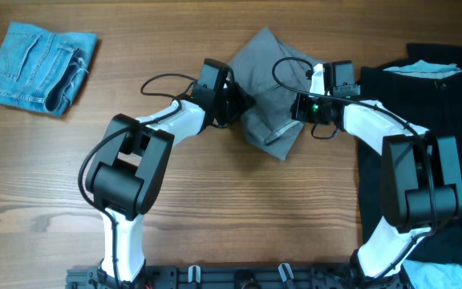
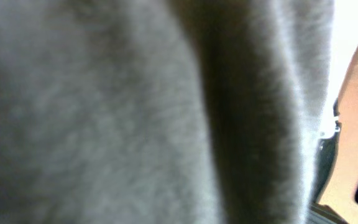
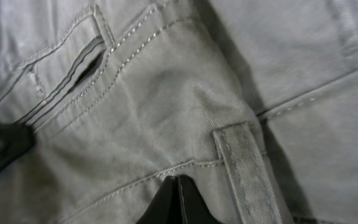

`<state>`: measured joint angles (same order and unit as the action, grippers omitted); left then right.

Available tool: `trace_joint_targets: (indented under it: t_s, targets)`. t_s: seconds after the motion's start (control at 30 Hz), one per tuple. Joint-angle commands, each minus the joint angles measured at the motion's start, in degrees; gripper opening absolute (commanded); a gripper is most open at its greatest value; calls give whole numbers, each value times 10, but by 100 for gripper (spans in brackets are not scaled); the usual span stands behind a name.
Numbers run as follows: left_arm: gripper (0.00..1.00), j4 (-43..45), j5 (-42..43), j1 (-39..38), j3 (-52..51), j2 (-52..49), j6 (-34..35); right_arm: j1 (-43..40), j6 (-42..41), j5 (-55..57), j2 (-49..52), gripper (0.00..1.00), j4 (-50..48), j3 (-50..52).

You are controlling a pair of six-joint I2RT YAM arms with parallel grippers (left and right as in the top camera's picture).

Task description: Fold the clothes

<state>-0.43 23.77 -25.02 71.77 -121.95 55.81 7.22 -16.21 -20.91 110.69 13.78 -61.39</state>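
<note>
The grey shorts (image 1: 267,92) lie bunched at the table's back middle, between my two grippers. My left gripper (image 1: 235,106) is at their left edge. Grey cloth (image 2: 135,112) fills the left wrist view and hides the fingers, which are still closing on the cloth there. My right gripper (image 1: 299,106) is at their right edge. Its fingers (image 3: 178,193) are shut together on the waistband seam, next to a belt loop (image 3: 244,168) and a back pocket slit (image 3: 73,68). Folded light-blue denim shorts (image 1: 38,68) lie at the back left. Black garments (image 1: 423,128) lie at the right.
The wooden table (image 1: 239,217) runs out in front of the arms. A light-coloured piece (image 1: 427,68) lies on top of the black garments, near my right arm's elbow. The arm bases stand at the front edge.
</note>
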Motion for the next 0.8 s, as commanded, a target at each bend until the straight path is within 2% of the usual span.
trace_joint_targets:
  t_s: [0.0, 0.13, 0.2, 0.23, 0.33, 0.4, 0.47, 0.6, 0.67, 0.77]
  targets:
    - [13, -32, -13, 26, -9, -14, -99, 12, 8, -30, 29, 4, 48, 22]
    - [15, -193, -14, 85, -8, 23, -227, 12, 36, -30, -35, 4, 110, 22]
    - [7, -238, -15, 118, -8, 39, -271, 12, 47, -30, -75, 5, 133, 22]
    - [4, -250, 4, 143, -8, 52, -292, 12, 54, -30, -101, 4, 142, 22]
    - [4, -249, 117, 202, 7, 98, -316, 12, 57, -30, -177, 4, 149, 22]
    - [4, -224, 190, 240, 40, 132, -313, 12, 55, -29, -216, 5, 143, 22]
    - [4, -167, 231, 278, 87, 156, -273, 12, 54, -30, -243, 6, 138, 22]
    - [4, -73, 227, 332, 156, 161, -254, 12, 22, -30, -249, 6, 139, 22]
    - [4, -24, 200, 369, 176, 160, -253, 12, 20, -31, -249, 6, 141, 22]
    - [4, -2, 141, 417, 178, 160, -253, 12, 9, -32, -249, 6, 144, 22]
